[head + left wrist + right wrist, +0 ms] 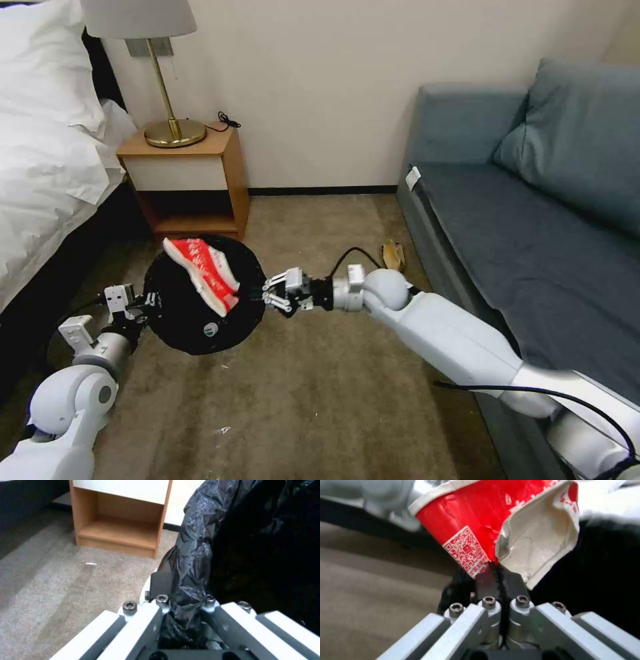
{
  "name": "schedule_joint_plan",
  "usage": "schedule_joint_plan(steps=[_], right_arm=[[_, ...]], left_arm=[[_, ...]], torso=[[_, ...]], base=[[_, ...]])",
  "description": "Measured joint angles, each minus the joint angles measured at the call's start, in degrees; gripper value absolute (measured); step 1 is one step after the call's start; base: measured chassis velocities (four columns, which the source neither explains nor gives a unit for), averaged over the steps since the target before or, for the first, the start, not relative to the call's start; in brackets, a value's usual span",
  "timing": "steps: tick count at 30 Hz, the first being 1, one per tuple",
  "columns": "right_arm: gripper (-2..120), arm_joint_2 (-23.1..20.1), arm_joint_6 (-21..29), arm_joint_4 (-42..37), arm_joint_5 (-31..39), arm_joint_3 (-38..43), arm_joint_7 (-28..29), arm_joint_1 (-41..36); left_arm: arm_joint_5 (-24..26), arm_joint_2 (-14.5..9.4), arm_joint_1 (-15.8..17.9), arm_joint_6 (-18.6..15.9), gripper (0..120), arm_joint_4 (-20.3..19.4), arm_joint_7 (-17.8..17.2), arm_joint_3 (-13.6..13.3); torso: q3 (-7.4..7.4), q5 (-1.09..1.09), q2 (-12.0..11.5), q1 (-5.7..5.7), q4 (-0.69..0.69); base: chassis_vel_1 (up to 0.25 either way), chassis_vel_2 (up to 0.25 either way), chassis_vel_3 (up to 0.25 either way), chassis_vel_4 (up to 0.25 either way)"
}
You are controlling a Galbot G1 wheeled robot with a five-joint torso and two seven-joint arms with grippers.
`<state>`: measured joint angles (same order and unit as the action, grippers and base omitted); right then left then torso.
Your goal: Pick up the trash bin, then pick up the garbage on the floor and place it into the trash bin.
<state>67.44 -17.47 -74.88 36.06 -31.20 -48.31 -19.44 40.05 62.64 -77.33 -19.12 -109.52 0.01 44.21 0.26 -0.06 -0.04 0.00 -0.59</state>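
With my left gripper [148, 298] clamped on the trash bin [200, 313] rim at nine o'clock, my right gripper [270, 293] at three o'clock pinches the red-and-white packet [203, 270] seemingly over the mouth, needing release next.

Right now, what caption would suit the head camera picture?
Left gripper holds the trash bin by its rim while the right gripper holds a red-and-white packet over it.

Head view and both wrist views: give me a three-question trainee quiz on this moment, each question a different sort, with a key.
1. True or false: the left gripper is shut on the bin rim.
2. What does the right gripper hold? A) bottle B) red-and-white packet C) lamp cord
3. Fill in: the banana peel lies on the carpet beside the ____.

Key: 1 true; 2 B; 3 sofa.
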Motion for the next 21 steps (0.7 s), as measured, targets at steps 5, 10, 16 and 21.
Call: schedule_joint_plan(steps=[5,10,16,21], right_arm=[[0,0.5,-0.4,1.7,-0.7,-0.3,0.0,0.0],[0,2.1,-0.5,4.7,-1.3,-0.5,0.9,1.2],[0,4.2,-0.5,7.4,-1.4,-1.4,1.7,3.8],[0,5.1,-0.7,9.2,-2.0,-1.8,1.6,4.1]], left_arm=[[0.1,0.0,-0.3,0.0,1,-0.5,0.0,0.0],[0.0,0.0,-0.9,0.0,1,-1.2,0.2,-0.1],[0.0,-0.2,-2.0,-0.1,1,-2.4,0.2,-0.1],[0.1,-0.4,-2.3,-0.1,1,-2.8,0.2,0.2]], torso=[[0.00,0.00,0.0,0.00,-0.01],[0.00,0.00,0.0,0.00,-0.01],[0.00,0.00,0.0,0.00,0.00],[0.00,0.00,0.0,0.00,0.01]], base=[[0.000,0.000,0.000,0.000],[0.000,0.000,0.000,0.000],[0.000,0.000,0.000,0.000],[0.000,0.000,0.000,0.000]])
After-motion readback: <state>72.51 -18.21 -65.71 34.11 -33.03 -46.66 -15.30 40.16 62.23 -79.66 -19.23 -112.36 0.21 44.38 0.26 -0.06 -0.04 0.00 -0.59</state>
